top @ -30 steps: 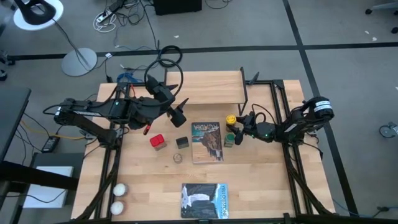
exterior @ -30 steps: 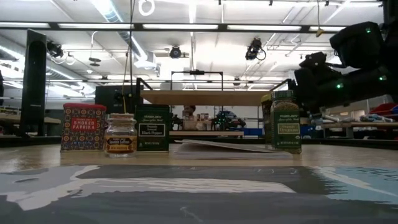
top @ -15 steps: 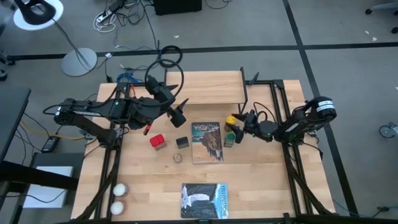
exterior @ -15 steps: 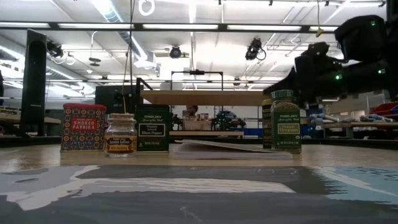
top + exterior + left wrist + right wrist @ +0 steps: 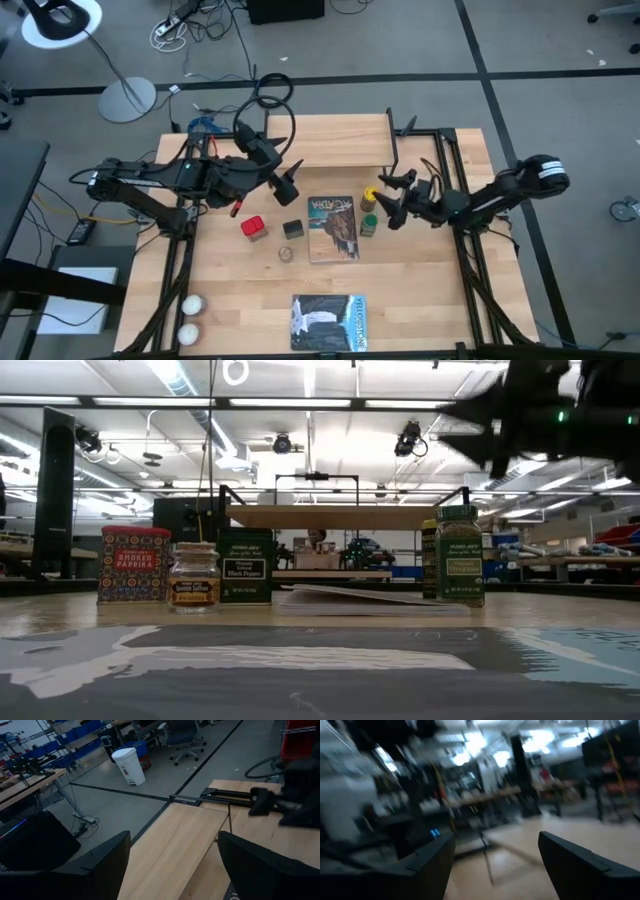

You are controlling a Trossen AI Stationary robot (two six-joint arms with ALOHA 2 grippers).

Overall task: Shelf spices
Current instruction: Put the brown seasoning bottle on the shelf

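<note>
Dark right arm (image 5: pixel 470 203) reaches low, fingers (image 5: pixel 392 216) apart above green jar (image 5: pixel 368 225).

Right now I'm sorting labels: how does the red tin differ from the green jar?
The red tin is boxy, labelled smoked paprika; the green jar is taller and narrower. The tin stands beside a tiny jar, the green jar near the right claw. Both stand upright on the table, not on the shelf.

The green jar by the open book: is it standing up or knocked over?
Upright. In the low view the green jar stands on its base with its lid on top, label readable, beside the yellow-lidded jar.
</note>
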